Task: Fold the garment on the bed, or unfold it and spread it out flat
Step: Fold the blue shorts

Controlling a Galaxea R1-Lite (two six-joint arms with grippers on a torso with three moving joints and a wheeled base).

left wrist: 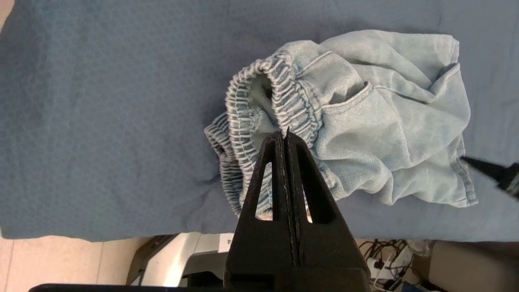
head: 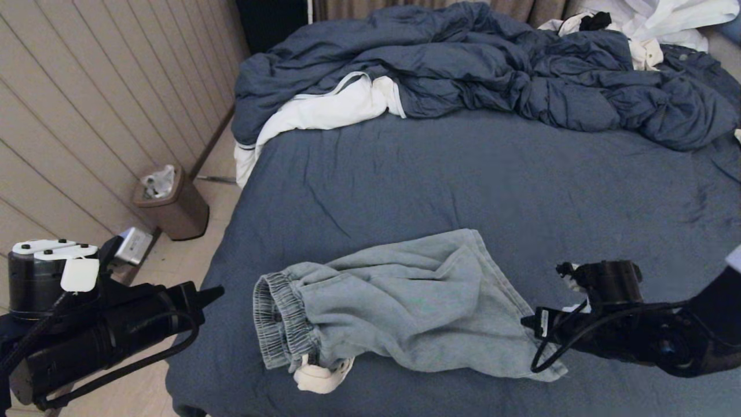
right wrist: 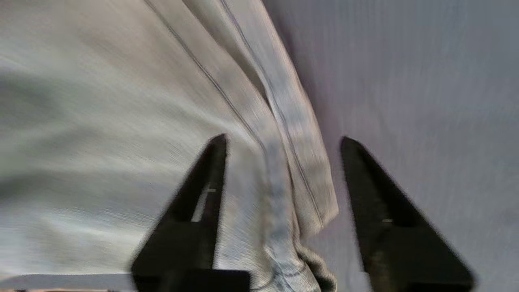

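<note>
The garment (head: 405, 301), pale blue denim shorts, lies rumpled near the front edge of the bed (head: 463, 174). Its gathered waistband (head: 278, 318) points left and its leg hems point right. My right gripper (head: 529, 321) sits at the right leg hem, open; in the right wrist view the hem (right wrist: 300, 170) lies loose between the spread fingers (right wrist: 213, 162). My left gripper (head: 217, 289) hangs off the bed's left side, apart from the waistband (left wrist: 259, 101). In the left wrist view it (left wrist: 285, 136) is shut with nothing in it.
A bulky dark blue duvet (head: 492, 69) is heaped across the back of the bed, with a white garment (head: 324, 110) at its left end and white clothes (head: 666, 23) at the back right. A brown bin (head: 171, 202) stands on the floor by the panelled wall.
</note>
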